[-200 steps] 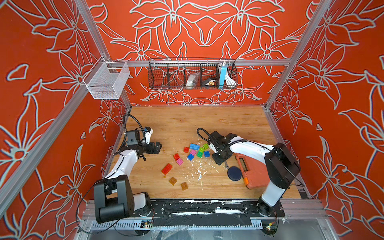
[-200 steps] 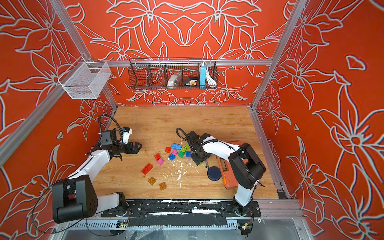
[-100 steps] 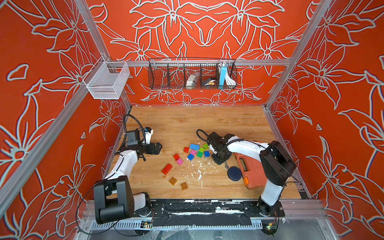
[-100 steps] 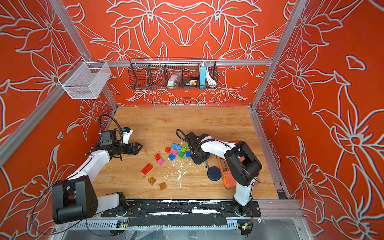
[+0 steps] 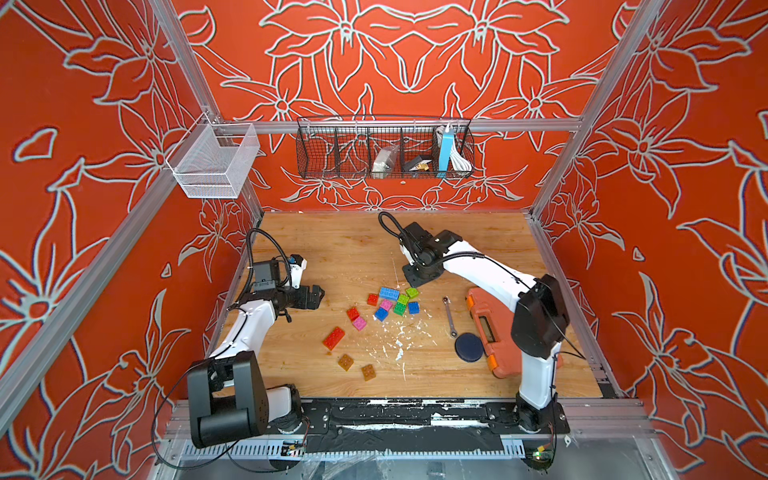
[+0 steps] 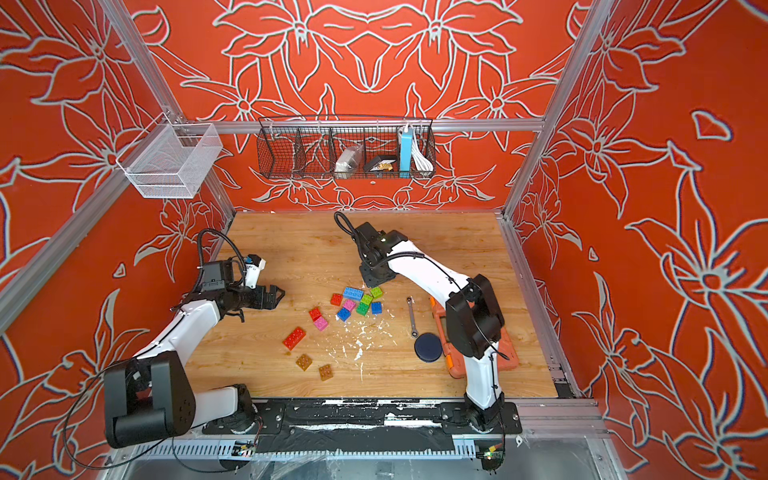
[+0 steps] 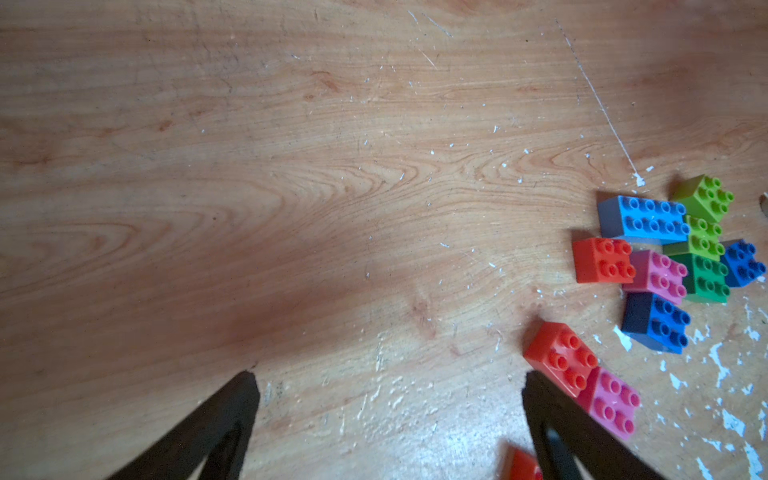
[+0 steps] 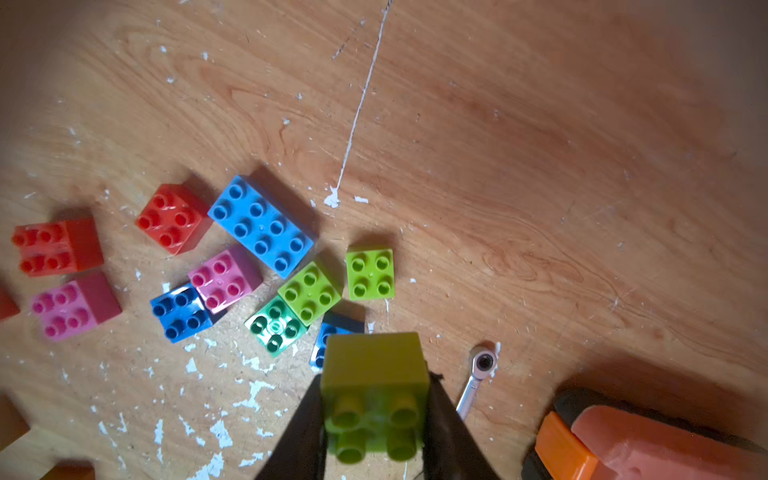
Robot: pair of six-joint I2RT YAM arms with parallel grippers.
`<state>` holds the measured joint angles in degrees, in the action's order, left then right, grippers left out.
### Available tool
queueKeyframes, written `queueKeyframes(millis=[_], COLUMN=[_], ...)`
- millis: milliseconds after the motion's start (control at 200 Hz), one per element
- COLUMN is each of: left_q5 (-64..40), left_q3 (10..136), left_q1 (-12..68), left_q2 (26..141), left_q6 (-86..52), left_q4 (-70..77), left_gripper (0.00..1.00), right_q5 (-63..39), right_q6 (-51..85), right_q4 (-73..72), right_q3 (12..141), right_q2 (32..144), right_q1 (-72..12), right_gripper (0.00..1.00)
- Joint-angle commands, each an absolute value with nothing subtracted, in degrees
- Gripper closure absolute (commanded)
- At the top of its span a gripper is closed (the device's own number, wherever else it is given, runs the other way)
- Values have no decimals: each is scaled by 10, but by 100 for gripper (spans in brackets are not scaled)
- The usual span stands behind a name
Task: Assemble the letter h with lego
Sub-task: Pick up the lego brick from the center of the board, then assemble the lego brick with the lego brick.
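Carrying out a pick step: clamping a lime brick [image 8: 376,361] between the narrowed jaws of the right gripper [image 8: 374,376], with its studs facing back towards the wrist camera and the piece apparently clear of the wood. Holding the left gripper [image 7: 388,376] spread fully wide and empty over bare board, beside a red brick [image 7: 559,357] touching a pink brick [image 7: 613,403].

Judging the letter as not yet begun, finding no upright or crossbar built anywhere. Needing next a chosen spot on open wood, then setting the held piece down square with studs upward, or lining it up over a mate before pressing.

Noting, from the front edge backwards in a top view: amber bricks [image 5: 345,362] lying apart from the rest, a long red brick [image 5: 333,338] alone beyond them, then a loose cluster [image 5: 392,302] of blue, pink, green, lime and red pieces packed together mid-table, near the right claw. Noting on the right side a wrench [image 5: 449,318], a dark disc [image 5: 468,347] and an orange tool case [image 5: 482,320], partly hidden by the arm.

Recording the table [image 5: 353,245] as pale wood-grain, scuffed and flecked with white chips around the centre. Recording behind it red floral walls, a black wire basket [image 5: 332,166] holding oddments and a white mesh basket [image 5: 212,170].
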<state>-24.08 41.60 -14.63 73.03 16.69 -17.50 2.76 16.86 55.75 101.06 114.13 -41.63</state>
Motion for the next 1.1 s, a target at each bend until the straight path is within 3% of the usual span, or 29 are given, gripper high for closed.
queueKeyframes(millis=[0, 1091], left_q5=[-243, -239], left_q3=[419, 416], left_q1=[-148, -149], left_q2=[726, 719], left_q6=[171, 169], left_q4=[-178, -177], left_gripper=[0, 0], right_q5=[32, 22], right_q6=[175, 188], right_q4=[639, 641], right_q3=[1053, 1108], right_q2=[1191, 1310], right_q1=[-414, -405], right_gripper=[71, 72])
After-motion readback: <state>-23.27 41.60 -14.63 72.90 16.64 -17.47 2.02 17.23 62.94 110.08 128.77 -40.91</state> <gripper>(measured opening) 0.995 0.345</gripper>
